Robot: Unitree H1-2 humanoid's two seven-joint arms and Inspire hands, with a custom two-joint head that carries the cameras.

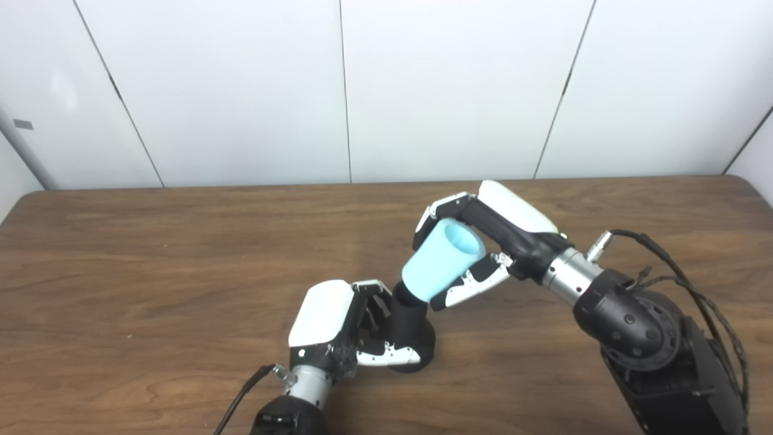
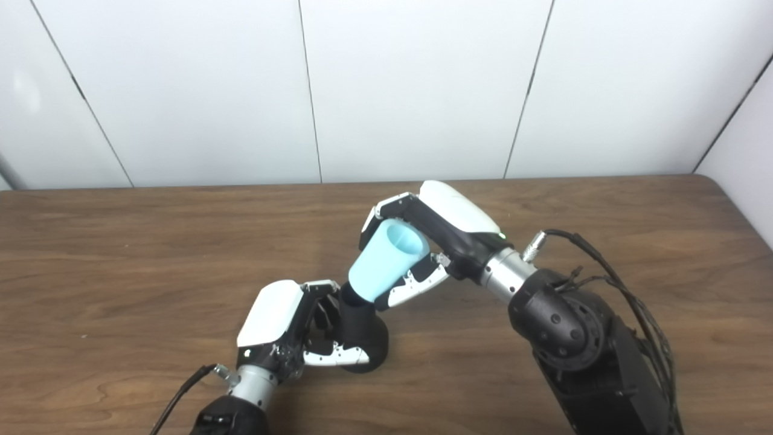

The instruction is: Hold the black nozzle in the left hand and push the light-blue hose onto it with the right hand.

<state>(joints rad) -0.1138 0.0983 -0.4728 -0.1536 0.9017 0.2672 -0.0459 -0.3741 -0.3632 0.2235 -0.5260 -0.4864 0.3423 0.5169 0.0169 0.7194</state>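
Both pieces are already joined at their tips: the black nozzle (image 1: 412, 331) stands on its wide base on the wooden table (image 1: 151, 272), leaning a little toward my right, and the narrow end of the light-blue hose (image 1: 442, 261) sits over its neck. The hose is a short tapered sleeve, wide mouth up and away from me, and it slants from the nozzle's top up to the right. I cannot tell how far the neck has gone in, because the blue wall hides the joint; only a short dark band of neck shows below the blue rim.

My left hand (image 1: 353, 329) is wrapped round the nozzle's lower body, thumb across the front near the base, the rest curled behind it, so the nozzle is pinned where it stands. My right hand (image 1: 477, 241) is closed on the hose, fingers over the far side and the rim, thumb under the near side.

By my reckoning the mating step is in hand: the hose is started but probably not seated. Next I should press along the hose's own slanted axis, down and toward my left hand, while that hand braces against the push. If I press off-axis, the sleeve may cock on the neck or tip the nozzle about its base. Nothing else lies on the table near the work.
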